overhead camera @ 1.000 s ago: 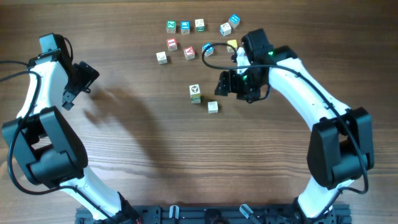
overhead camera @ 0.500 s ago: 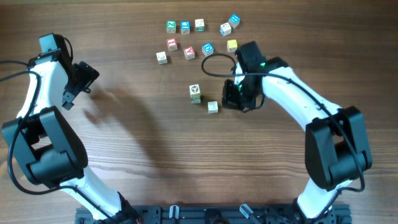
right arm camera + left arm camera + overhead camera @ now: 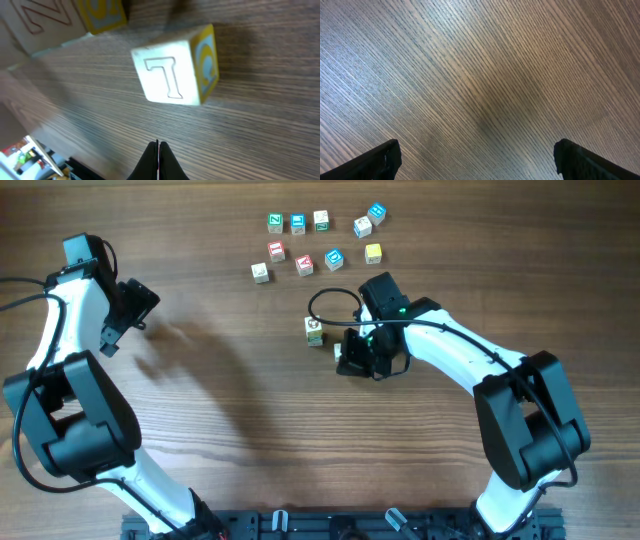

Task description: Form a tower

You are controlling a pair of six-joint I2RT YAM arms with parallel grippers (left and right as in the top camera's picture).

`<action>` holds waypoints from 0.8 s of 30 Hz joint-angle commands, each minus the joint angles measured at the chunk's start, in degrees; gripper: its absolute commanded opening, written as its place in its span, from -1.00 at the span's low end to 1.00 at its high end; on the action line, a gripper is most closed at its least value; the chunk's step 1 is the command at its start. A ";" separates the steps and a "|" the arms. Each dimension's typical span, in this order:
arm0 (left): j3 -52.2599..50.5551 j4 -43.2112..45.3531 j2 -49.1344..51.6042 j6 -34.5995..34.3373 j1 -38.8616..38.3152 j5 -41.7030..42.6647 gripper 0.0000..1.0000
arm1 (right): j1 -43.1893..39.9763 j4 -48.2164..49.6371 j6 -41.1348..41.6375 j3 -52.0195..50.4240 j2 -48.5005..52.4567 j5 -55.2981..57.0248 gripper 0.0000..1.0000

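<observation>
The tower (image 3: 314, 330) shows from above as a pale cube with a dark green mark and a second face under it; its height cannot be told. My right gripper (image 3: 352, 360) hangs just to its right, over a single cube (image 3: 338, 351) that it mostly hides. In the right wrist view that cube (image 3: 175, 72) is white with an outlined letter and a yellow side. It lies ahead of my gripper (image 3: 157, 150), which is shut with nothing in it. My left gripper (image 3: 135, 305) is far off at the left, open (image 3: 480, 165) over bare wood.
Several loose letter cubes (image 3: 320, 240) lie scattered at the back centre. In the right wrist view, a yellow-and-blue cube (image 3: 102, 15) and a large pale face with a red letter (image 3: 40, 25) fill the top left. A black cable (image 3: 330, 300) loops above the right wrist.
The right arm swung down and left from the back cubes to the single cube, and its jaws shut on nothing. The left arm stayed still.
</observation>
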 commanded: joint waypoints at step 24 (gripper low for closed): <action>0.59 0.00 -1.16 -0.20 0.20 -0.55 1.00 | 2.29 7.06 5.51 -0.31 1.95 7.28 -0.91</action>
